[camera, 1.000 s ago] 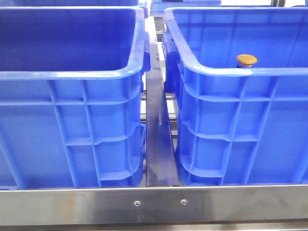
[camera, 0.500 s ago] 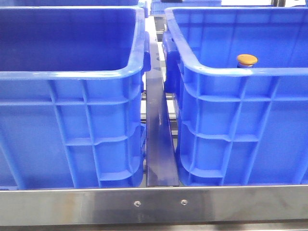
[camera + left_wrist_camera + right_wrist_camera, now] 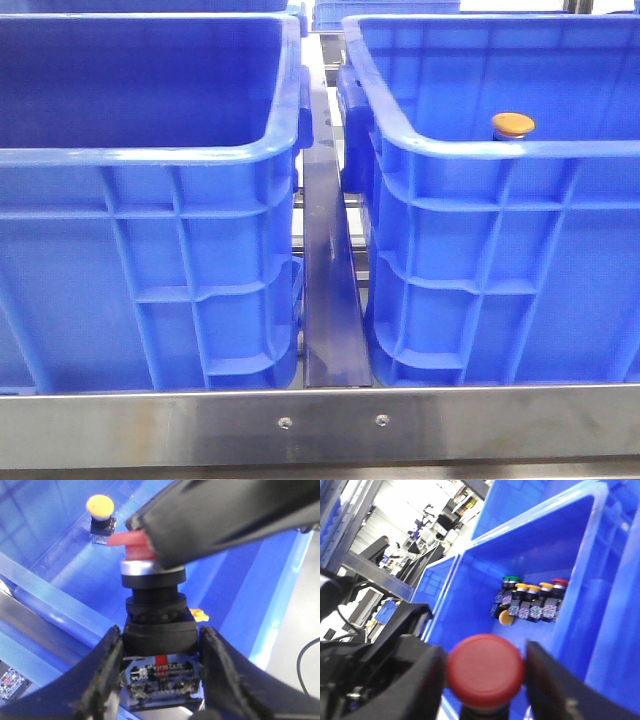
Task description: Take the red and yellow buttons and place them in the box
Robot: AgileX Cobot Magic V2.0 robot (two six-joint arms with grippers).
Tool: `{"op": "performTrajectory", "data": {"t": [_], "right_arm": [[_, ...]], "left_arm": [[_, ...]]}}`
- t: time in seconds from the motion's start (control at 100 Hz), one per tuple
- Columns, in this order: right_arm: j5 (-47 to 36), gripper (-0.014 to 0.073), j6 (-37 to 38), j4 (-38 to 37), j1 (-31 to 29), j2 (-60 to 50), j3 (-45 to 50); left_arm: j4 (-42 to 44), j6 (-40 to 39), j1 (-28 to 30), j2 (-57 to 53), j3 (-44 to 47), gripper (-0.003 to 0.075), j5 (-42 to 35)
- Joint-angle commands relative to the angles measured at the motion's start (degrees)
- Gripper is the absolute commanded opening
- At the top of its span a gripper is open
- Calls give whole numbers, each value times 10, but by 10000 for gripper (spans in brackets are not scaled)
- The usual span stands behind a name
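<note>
My left gripper [image 3: 159, 642] is shut on the dark body of the red button [image 3: 150, 587], holding it above a blue crate's floor [image 3: 235, 595]. My right gripper [image 3: 485, 666] is closed around the same button's red cap [image 3: 485, 677]; one of its fingers [image 3: 225, 515] lies across the cap in the left wrist view. The yellow button [image 3: 99, 506] stands on the crate floor beyond. In the front view its cap [image 3: 512, 124] shows over the right crate's rim [image 3: 500, 146]. Neither gripper shows in the front view.
A second blue crate [image 3: 150, 155] stands on the left, with a metal rail [image 3: 330, 300] between the two. A row of several buttons [image 3: 532, 602] with green, yellow and red caps stands in a crate's far corner. A small orange piece [image 3: 199, 614] lies on the crate floor.
</note>
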Motion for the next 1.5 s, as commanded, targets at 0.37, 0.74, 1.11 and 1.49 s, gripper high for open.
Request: {"op": "performTrajectory", "data": {"t": [0.37,0.74,1.11,1.49], "right_arm": [[2,225,-22,34,-14,-11,-32],[-175,225,-241,-9,-127,-11,-51],[-380,225,-376,-10,-136,69,-60],[-407,225,-404,-10,-138,240,-169]], "left_arm": [[-6,-1,2,-20,-16,657,1],[-6,-1,6,-21,-16,651,23],[-6,-1,6,-21,-16,651,23],[-6,-1,6,-21,-16,651,22]]}}
